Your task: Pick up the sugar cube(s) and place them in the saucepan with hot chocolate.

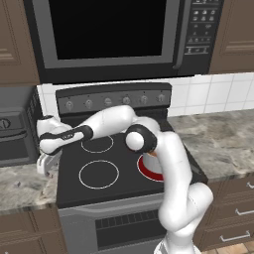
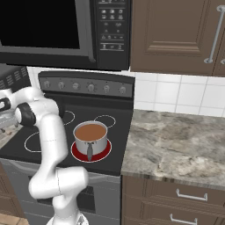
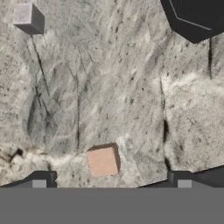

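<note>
Item one: the end effector [image 3: 111,183]. We see it in the hand view with its two dark fingertips [image 3: 40,180] standing wide apart and nothing between them gripped. In the left base view we find it at the far left, low over the grey stone surface [image 1: 25,186] just beside the stove [image 1: 106,171].

Item two: a tan sugar cube [image 3: 103,160]. We place it on the stone surface, lying in the gap between the fingertips, nearer the left one in the hand view, touching neither as far as we can tell.

Item three: a second cube [image 3: 27,17], paler and greyish in this light. We log it on the same surface, at the upper left corner of the hand view, well apart from the first.

Item four: the saucepan with hot chocolate [image 2: 90,137]. We note a small silver pan filled with brown liquid, its dark handle pointing toward the front of the stove. It stands on a glowing red burner [image 2: 103,154] at the front right of the cooktop, well apart from the cubes.

Item five: a microwave [image 2: 61,30] hangs above the stove.
</note>
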